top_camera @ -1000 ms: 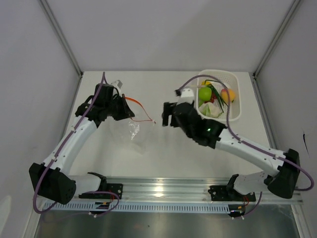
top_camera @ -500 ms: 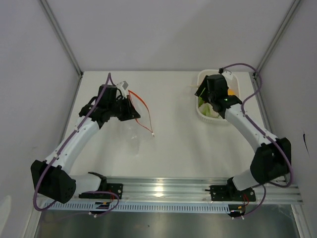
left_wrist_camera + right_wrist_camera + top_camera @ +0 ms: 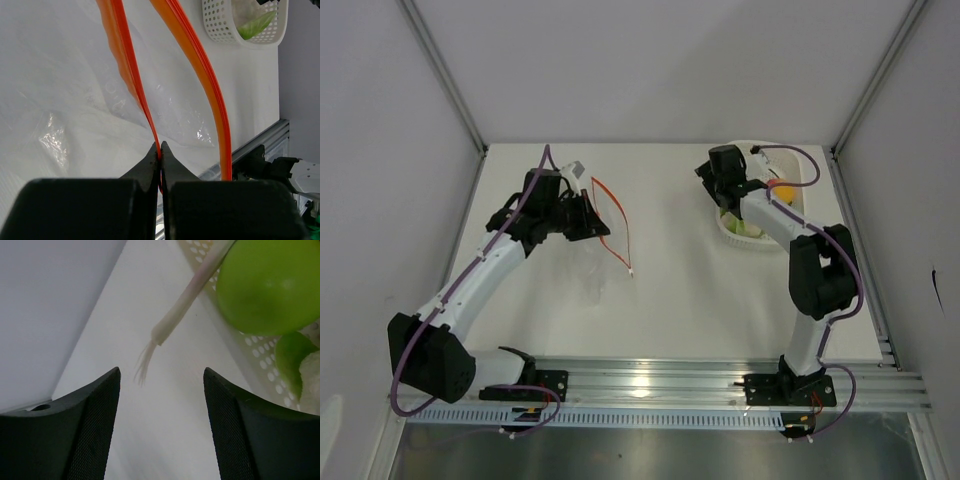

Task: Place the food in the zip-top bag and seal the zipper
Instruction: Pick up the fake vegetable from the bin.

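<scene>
**rail_watcher:** ok, starting nearest: both arm bases are being carried on the ribbed aluminium rail (image 3: 650, 380) along the front edge. What's being held further in?

**bagfan22:** On the smooth white table (image 3: 690, 300), left of centre, the zip-top bag (image 3: 65, 130) is being hung by its mouth. It's clear, crinkly film, with glare being thrown off the creases. One lip of the zipper (image 3: 122, 65) is being pinched by the left gripper (image 3: 160, 150), whose black jaws are being pressed tight together on it. The other lip is being left free, so the thin red-orange strip is being bowed out into a loop and the mouth is being held agape.

**rail_watcher:** nice. And on the far side?

**bagfan22:** The white perforated basket (image 3: 220, 25) is being parked far right, well apart from the bag. The right gripper (image 3: 161, 372) is being held spread wide just beside its left rim, with nothing being gripped between the textured black pads. Just beyond them a slim green stalk (image 3: 185, 300), pale with a frayed root tip, is being poked out past the rim beside the glossy round green apple (image 3: 270, 285). A pale leafy piece (image 3: 257, 25) and an orange-yellow round fruit (image 3: 784, 188) are being cradled deeper in.
</scene>
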{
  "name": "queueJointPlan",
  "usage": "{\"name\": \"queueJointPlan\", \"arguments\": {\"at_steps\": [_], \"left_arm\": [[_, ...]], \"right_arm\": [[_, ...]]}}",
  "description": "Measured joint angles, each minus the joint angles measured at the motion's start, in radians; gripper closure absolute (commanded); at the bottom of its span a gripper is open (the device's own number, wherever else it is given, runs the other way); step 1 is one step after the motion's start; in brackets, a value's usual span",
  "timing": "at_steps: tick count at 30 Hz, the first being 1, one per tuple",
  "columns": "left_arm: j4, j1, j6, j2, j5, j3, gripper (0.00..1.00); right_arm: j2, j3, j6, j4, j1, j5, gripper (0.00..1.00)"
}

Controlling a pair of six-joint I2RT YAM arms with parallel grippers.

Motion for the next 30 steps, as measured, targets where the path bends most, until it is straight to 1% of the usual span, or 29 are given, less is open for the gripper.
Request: {"name": "queueJointPlan", "arguments": {"at_steps": [5,8,13,22,28,30], "left_arm": [[0.010,0.000,-0.006,0.003,0.013,0.000,0.99],[0.015,0.000,-0.006,0.003,0.013,0.000,1.00],[0.016,0.000,-0.006,0.003,0.013,0.000,1.00],[0.016,0.000,-0.006,0.009,0.013,0.000,0.99],[0.016,0.000,-0.006,0.010,0.013,0.000,0.99],[0.016,0.000,-0.006,0.010,0.013,0.000,0.99]], "right_arm": [[0.022,0.020,0.153,0.053,0.009,0.071,0.33],[0.048,0.042,0.245,0.054,0.012,0.106,0.37],[0.098,0.084,0.349,0.043,0.015,0.137,0.39],[0.113,0.088,0.468,0.023,0.021,0.183,0.43],[0.157,0.108,0.529,0.005,0.019,0.191,0.45],[0.169,0.108,0.541,0.001,0.019,0.191,0.51]]}}
